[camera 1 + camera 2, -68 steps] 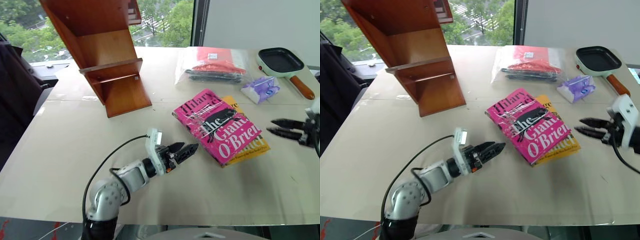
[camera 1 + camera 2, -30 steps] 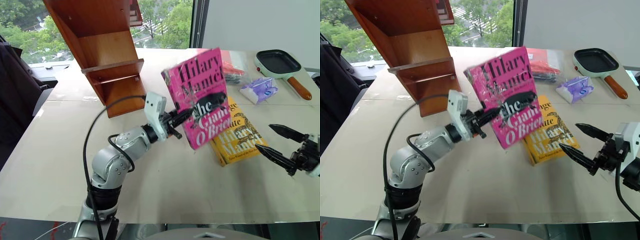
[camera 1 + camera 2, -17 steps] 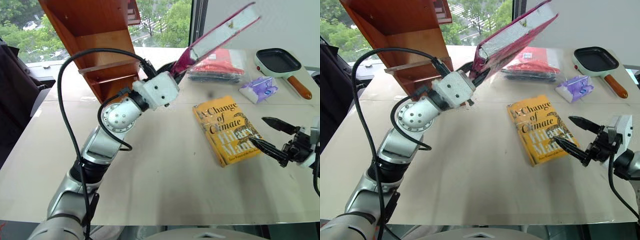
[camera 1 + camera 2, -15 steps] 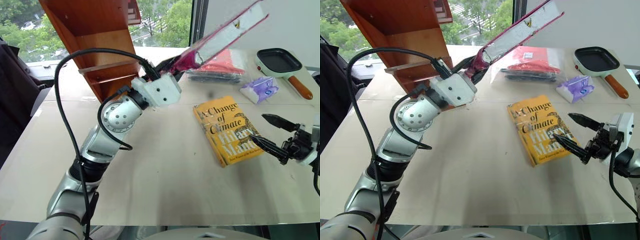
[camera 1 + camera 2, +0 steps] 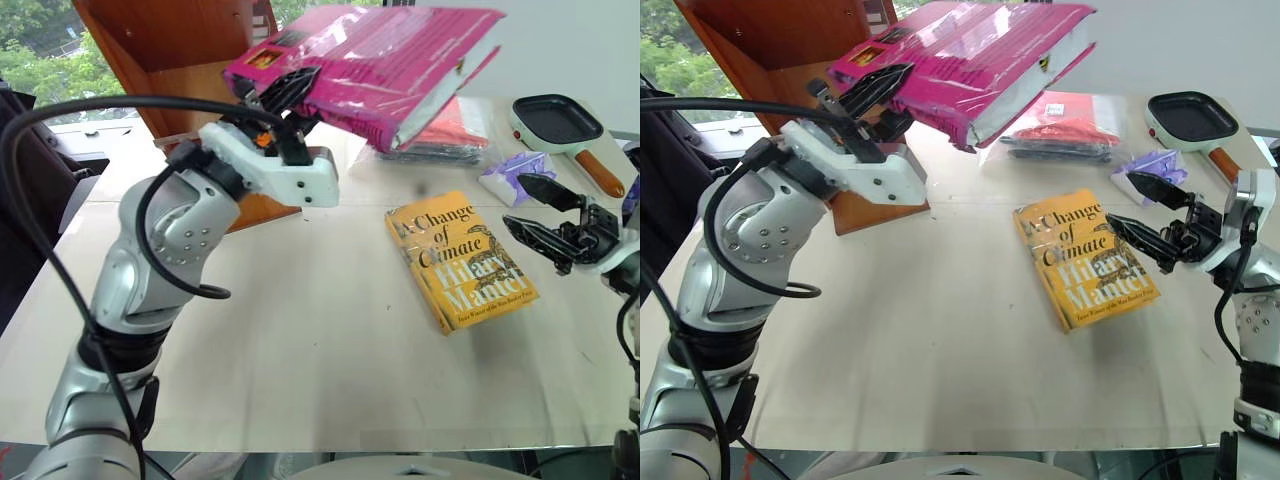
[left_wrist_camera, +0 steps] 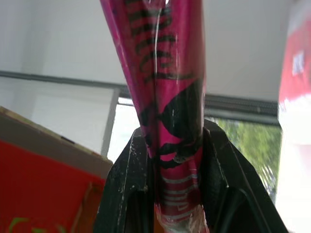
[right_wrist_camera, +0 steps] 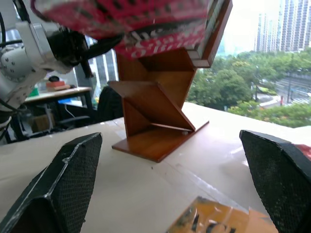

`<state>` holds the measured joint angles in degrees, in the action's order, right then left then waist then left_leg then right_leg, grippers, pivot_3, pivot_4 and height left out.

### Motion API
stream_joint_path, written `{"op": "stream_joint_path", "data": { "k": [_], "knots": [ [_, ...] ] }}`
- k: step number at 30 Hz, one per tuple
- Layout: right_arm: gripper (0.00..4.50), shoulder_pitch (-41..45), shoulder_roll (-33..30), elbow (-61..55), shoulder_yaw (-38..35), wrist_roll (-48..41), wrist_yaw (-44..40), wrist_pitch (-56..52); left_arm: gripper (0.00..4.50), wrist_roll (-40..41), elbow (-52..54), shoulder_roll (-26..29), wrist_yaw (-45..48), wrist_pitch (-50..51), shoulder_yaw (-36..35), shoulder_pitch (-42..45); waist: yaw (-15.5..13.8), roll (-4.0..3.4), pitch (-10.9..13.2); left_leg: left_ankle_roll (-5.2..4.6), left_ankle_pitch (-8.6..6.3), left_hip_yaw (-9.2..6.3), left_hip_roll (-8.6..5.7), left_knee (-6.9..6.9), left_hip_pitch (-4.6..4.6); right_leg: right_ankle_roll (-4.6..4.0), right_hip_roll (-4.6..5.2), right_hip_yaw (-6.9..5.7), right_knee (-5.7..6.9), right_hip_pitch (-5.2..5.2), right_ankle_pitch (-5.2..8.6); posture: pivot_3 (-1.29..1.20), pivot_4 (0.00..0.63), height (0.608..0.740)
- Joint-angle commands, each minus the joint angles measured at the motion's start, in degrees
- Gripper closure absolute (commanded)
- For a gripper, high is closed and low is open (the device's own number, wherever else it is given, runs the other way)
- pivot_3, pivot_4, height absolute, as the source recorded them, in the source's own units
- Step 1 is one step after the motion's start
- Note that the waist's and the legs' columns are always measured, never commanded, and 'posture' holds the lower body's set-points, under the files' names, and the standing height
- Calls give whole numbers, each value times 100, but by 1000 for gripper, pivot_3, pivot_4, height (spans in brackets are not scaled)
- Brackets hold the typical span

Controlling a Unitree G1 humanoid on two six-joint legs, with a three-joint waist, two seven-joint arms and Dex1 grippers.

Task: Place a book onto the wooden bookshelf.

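I have the bright pink glossy paperback [image 5: 375, 65] clamped in my left gripper [image 5: 285, 90], lifted beside the reddish-brown wooden bookshelf [image 5: 180, 45]; shelving it remains. My right gripper [image 5: 1145, 210] hangs wide, empty.

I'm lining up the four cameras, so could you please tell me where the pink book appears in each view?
Left eye: pink book top centre, held aloft.
Right eye: top centre.
Left wrist: its edge rises between the fingers.
Right wrist: along the top edge.
Shared landmark: the bookshelf, just beyond the book.
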<state>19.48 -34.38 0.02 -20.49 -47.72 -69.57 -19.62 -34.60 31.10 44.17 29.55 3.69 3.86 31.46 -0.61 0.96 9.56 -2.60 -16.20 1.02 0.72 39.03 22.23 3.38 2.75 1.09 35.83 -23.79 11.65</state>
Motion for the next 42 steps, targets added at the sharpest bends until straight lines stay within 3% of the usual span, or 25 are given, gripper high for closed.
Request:
{"op": "stream_joint_path", "data": {
  "k": [1,9,17,32,34,36,40,42],
  "knots": [
    [0,528,55,385,110,-62,-274,62,3870,-175,523,233,385,296,-463,-289,7,-4,6,0,0,2,2,0,0,0,0,1,2,-1,0,0,150,731],
    [0,1042,285,791,359,-100,-493,-130,3870,-620,442,664,1196,1178,-876,-310,-21,-2,22,0,0,-5,10,1,11,0,1,-12,3,-6,-1,0,150,731],
    [0,1024,369,699,415,-91,-472,-227,3870,-830,-12,1198,2277,1852,-598,-73,-7,-5,23,1,1,-4,9,3,39,0,0,-19,6,-32,-1,0,150,731],
    [0,754,586,396,356,-77,-264,-130,3870,-1507,-747,584,2901,3104,255,874,129,-6,22,5,4,13,-3,21,-12,-4,-16,21,74,-26,1,0,150,731],
    [0,738,610,390,366,-67,-252,-99,2850,-1599,-830,527,2981,3265,311,1025,146,-6,22,5,4,18,-4,21,-20,-4,-18,29,82,-24,1,0,150,731],
    [0,731,634,399,361,-53,-232,-62,2365,-1647,-840,491,3092,3437,334,1071,160,-5,23,5,4,21,-3,20,-25,-5,-21,35,87,-24,2,0,150,731],
    [0,740,612,461,356,-34,-251,-21,358,-1716,-809,549,3139,3580,303,1091,142,-3,24,5,4,17,2,20,-15,-5,-23,35,86,-30,2,0,150,731],
    [0,757,595,499,349,-30,-265,-18,94,-1743,-799,576,3123,3624,259,1128,135,-3,24,5,4,17,10,20,-11,-5,-19,34,84,-31,2,0,150,731]
  ]
}}
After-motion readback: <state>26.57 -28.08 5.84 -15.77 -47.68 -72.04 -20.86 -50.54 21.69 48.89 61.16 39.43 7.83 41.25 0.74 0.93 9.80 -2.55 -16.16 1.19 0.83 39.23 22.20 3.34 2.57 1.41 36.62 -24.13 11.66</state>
